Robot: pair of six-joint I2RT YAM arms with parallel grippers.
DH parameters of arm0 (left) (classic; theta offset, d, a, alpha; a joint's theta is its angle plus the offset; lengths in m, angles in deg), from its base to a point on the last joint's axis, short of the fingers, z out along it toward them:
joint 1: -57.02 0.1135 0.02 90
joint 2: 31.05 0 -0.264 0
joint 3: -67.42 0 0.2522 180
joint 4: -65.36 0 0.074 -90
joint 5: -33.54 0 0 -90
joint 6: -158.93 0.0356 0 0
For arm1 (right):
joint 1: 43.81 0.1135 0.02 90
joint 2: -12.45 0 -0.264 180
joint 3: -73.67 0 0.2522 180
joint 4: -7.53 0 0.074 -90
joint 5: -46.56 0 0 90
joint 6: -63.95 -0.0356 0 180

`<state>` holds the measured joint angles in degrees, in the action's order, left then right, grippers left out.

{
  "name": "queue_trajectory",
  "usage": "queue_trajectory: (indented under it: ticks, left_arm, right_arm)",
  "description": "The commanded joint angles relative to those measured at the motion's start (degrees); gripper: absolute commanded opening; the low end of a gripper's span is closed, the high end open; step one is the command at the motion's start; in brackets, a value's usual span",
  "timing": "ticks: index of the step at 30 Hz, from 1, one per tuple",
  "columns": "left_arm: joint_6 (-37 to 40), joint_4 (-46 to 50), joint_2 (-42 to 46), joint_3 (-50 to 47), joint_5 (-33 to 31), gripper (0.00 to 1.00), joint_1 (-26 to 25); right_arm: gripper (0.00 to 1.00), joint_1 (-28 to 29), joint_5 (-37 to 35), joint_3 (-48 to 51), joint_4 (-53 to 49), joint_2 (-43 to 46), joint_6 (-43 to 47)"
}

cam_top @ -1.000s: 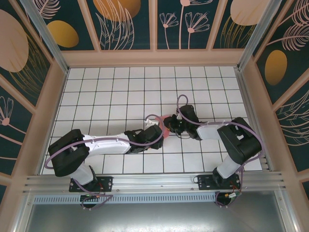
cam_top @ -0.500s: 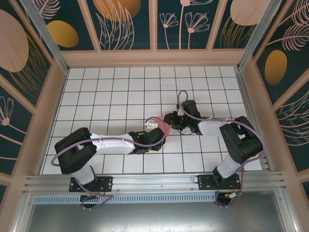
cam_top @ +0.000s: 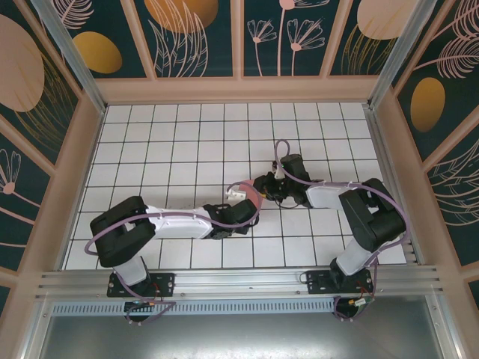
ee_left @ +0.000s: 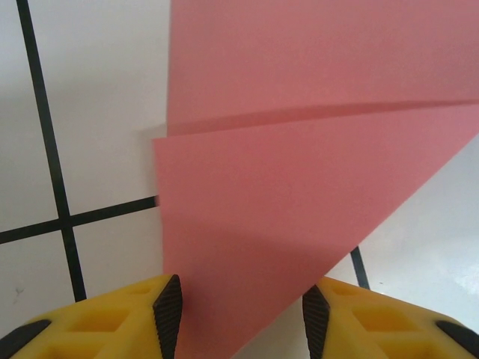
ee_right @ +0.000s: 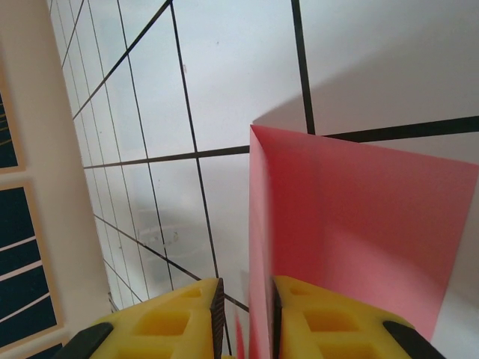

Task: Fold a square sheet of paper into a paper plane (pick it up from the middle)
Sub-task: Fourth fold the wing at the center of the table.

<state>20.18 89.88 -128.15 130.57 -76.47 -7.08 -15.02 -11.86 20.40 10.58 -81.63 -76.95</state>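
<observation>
1. Overhead view: the left gripper [cam_top: 249, 203] and the right gripper [cam_top: 263, 188] are seen meeting tip to tip above the tiled table [cam_top: 172, 142]. The sheet of paper [cam_top: 255, 197] is visible as a small pink patch between them.
2. Left wrist view: the sheet is shown to be a creased wedge. It is viewed face-on ahead of the fingers, with its narrow end running between jaws held apart.
3. Right wrist view: the sheet is presented edge-on, with a fold standing upright just ahead, and is not yet pinched between the part-open pads [ee_right: 218, 307].
</observation>
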Motion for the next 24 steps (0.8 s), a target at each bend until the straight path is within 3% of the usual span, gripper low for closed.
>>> queue_trajectory:
  ticks: [1,9,24]
  left_arm:
    - [-0.5,1.1,-0.5,0.7,-1.1,0.47,-0.5]
    - [-0.2,0.9,-0.4,0.6,-1.3,0.41,-0.5]
    - [0.7,0.3,-0.6,0.2,-1.6,0.17,-0.5]
  right_arm:
    - [0.25,-0.4,1.1,-1.7,-0.5,-1.0,1.2]
    - [0.25,-0.4,1.0,-1.6,-0.7,-1.0,1.3]
    - [0.27,-0.4,0.5,-1.3,-2.3,0.1,2.5]
